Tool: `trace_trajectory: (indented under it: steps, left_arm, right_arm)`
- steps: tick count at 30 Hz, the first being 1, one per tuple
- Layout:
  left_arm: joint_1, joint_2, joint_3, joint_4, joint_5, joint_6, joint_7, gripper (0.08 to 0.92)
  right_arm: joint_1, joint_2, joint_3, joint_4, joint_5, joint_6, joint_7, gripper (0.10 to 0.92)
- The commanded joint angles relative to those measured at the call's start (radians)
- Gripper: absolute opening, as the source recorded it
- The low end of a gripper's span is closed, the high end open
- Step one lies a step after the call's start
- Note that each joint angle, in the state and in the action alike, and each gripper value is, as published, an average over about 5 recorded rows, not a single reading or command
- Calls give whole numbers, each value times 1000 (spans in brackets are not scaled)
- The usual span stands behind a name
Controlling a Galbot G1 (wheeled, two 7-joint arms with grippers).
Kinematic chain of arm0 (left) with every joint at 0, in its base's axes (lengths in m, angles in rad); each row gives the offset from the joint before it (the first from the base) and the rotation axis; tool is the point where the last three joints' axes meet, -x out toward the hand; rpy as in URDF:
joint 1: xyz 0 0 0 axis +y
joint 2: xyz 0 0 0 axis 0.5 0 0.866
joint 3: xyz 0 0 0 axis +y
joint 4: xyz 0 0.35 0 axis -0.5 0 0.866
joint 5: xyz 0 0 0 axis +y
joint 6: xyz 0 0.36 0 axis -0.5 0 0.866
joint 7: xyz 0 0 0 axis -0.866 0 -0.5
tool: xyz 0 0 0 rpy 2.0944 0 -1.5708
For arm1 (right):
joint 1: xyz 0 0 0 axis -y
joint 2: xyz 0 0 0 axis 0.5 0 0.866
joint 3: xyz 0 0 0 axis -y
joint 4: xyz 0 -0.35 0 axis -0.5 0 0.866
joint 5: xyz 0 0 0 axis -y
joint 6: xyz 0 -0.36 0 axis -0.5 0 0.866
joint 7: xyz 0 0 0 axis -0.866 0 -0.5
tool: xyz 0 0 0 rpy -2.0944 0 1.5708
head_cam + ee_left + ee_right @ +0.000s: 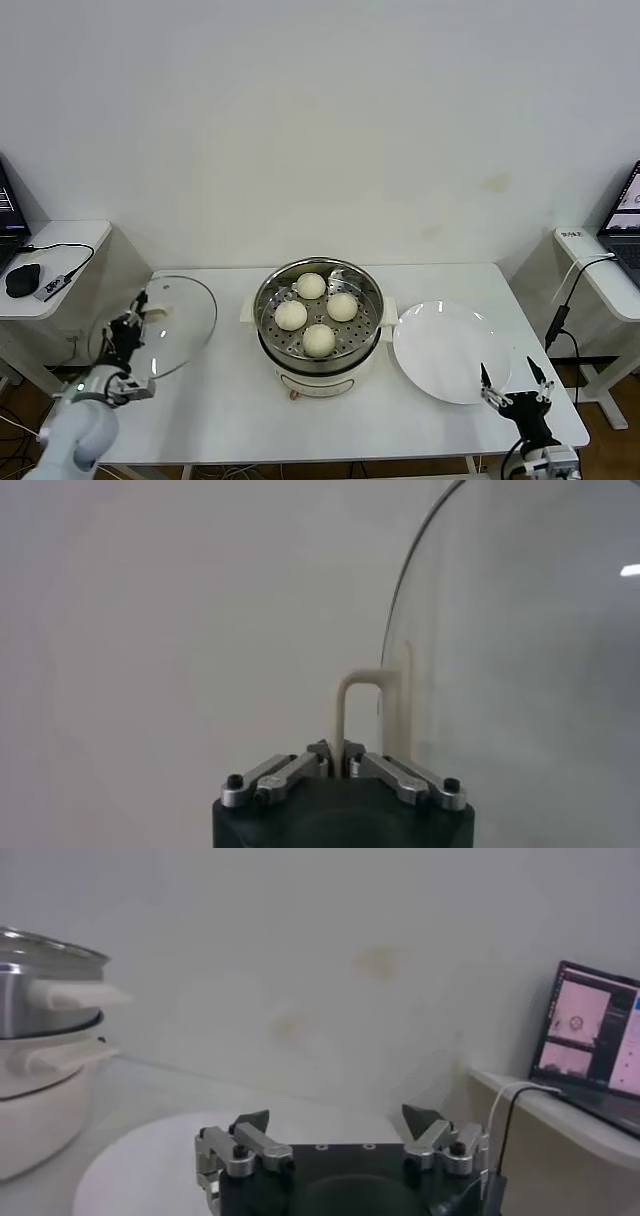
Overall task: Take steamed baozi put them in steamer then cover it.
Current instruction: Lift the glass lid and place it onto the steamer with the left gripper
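Left hand (343,767) clamps the cover (178,322) by its handle — right hand (514,384) gapes, idle beside the plate (445,350).

The steamer (318,310) gleams in polished steel, its perforated floor bright and reflective, sitting on a smooth cream-white plastic-looking base (320,378). Four steamed baozi (318,340) show a soft, matt, smooth skin. The cover (180,325) is clear glossy glass with a thin metal rim and a smooth cream-white bar handle (358,715). The white plate (445,350) looks glossy. The bench (300,420) is plain matt white. The left end effector (340,765) pairs brushed metal links with matt black housing.
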Motion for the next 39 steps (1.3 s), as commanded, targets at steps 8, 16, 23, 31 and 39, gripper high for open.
trace_trajectory:
  steps: [8,16,23,31,39]
  left_arm:
    - [-89,132,308,-379,-152,333,178,142]
    - [-258,9,500,-321,76,406,257,142]
    - [-362,-130,616,-288,296,440,357,142]
    - [-395,-243,684,-227,365,474,418,142]
    - [-395,-341,698,-165,403,485,433,142]
  right_arm:
    - [5,38,-26,9,-115,5,-5,823]
    - [8,91,-30,11,-208,10,-8,823]
    - [19,114,-44,1,-246,12,-10,823]
    - [25,132,-61,-19,-284,23,-9,823]
    - [23,133,-58,-24,-292,30,-8,823]
